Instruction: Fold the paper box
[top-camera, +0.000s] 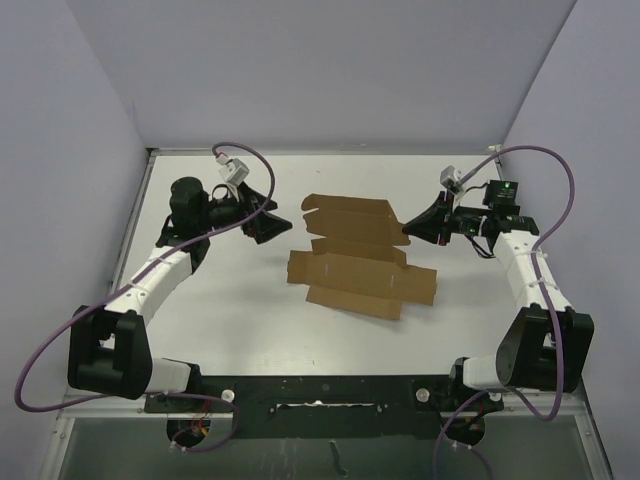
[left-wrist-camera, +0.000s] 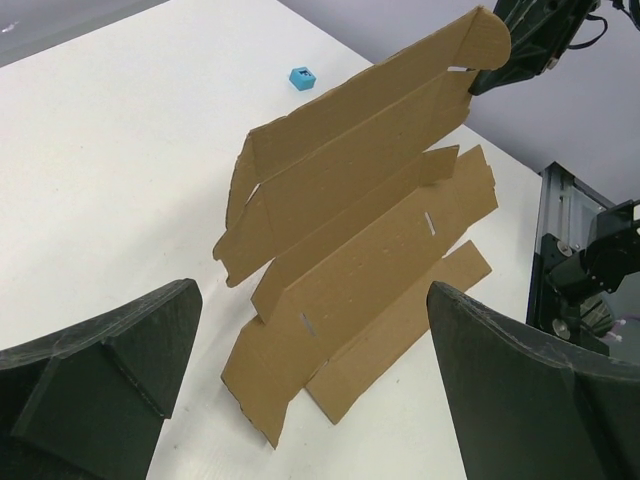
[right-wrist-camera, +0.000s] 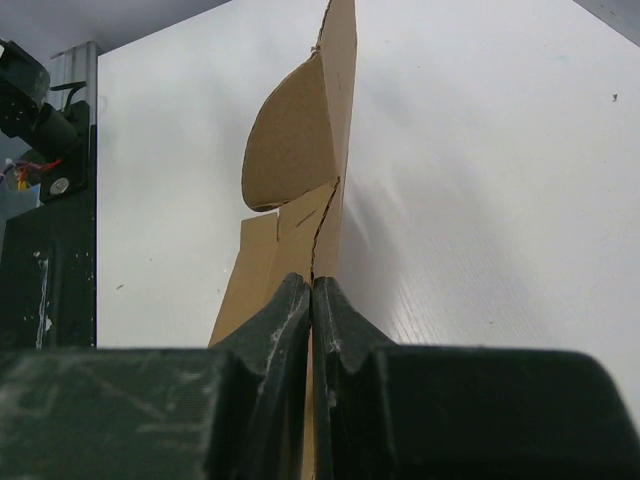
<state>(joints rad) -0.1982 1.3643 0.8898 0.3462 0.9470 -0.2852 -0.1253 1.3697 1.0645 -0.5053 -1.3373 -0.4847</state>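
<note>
Top view — box (top-camera: 360, 258) mid-counter (top-camera: 230, 295), flaps partly raised, right hand (top-camera: 408, 232) pinching its far-right corner. Left wrist — left hand (left-wrist-camera: 312, 300) released, jaws wide, facing the box, not touching. Right wrist — right hand clenched on a cardboard edge; folding looks early, and next the left hand likely must press a flap upright.

paper box (top-camera: 360, 262) on table (top-camera: 230, 305), between left pincer (top-camera: 277, 216) and right pincer (top-camera: 408, 232) (touching).

**Lighting/quality check**
Even, diffuse overhead light. The white counter (top-camera: 230, 300) is bright, not blown out. The paper box (top-camera: 355, 275) casts only faint, soft shadows. Glare streaks on the counter in right wrist view. Close-up left pincer fingers (left-wrist-camera: 100, 390) and right pincer fingers (right-wrist-camera: 270, 330) slightly soft; top view sharp.
</note>
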